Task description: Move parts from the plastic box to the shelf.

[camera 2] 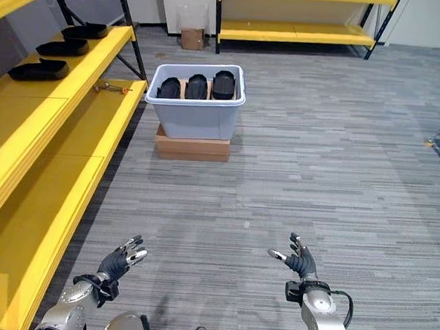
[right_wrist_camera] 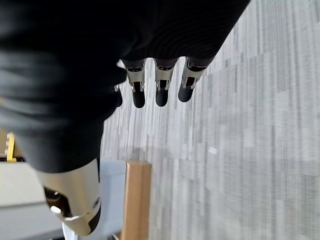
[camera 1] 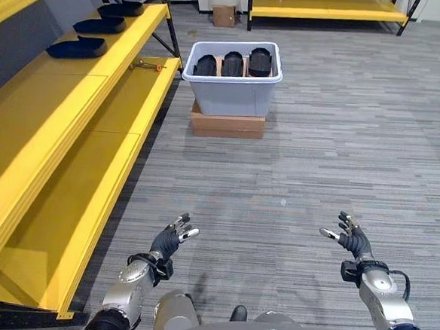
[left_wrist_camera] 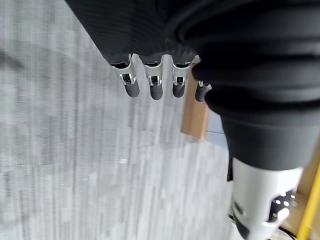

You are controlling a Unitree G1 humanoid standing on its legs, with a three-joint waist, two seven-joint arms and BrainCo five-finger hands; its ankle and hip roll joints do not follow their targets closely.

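On the far left, well ahead of the left robot hand [camera 1: 171, 239] and to its left, stands the yellow shelf [camera 1: 72, 117]; three dark parts [camera 1: 78, 47] already lie in a row on its upper board, and a small orange-handled tool [camera 1: 147, 65] lies on the lower board beyond them. The left robot hand hangs low over the grey carpet floor [camera 1: 294, 178], its fingers [left_wrist_camera: 132, 84] relaxed and spread, and it holds nothing. Ahead of both hands and about midway between them, well apart from each, the pale plastic box [camera 2: 195, 116] rests on a flat cardboard box [camera 2: 192, 146]; three more dark parts [camera 2: 197, 86] stand side by side inside it, against its far wall. The right robot hand [camera 2: 299, 260] floats over the floor on the other side, also with loose, parted fingers [right_wrist_camera: 161, 91] and empty. Behind the plastic box, far from the hands, there is a small cardboard carton [camera 2: 191, 38] and a second yellow shelf [camera 2: 305, 29] along the back wall. I judge that the robot is now between two transfers, in the approach to the box. The next move calls for coming much closer to the box, then lowering a hand inside it and closing on one part without pushing its neighbours.
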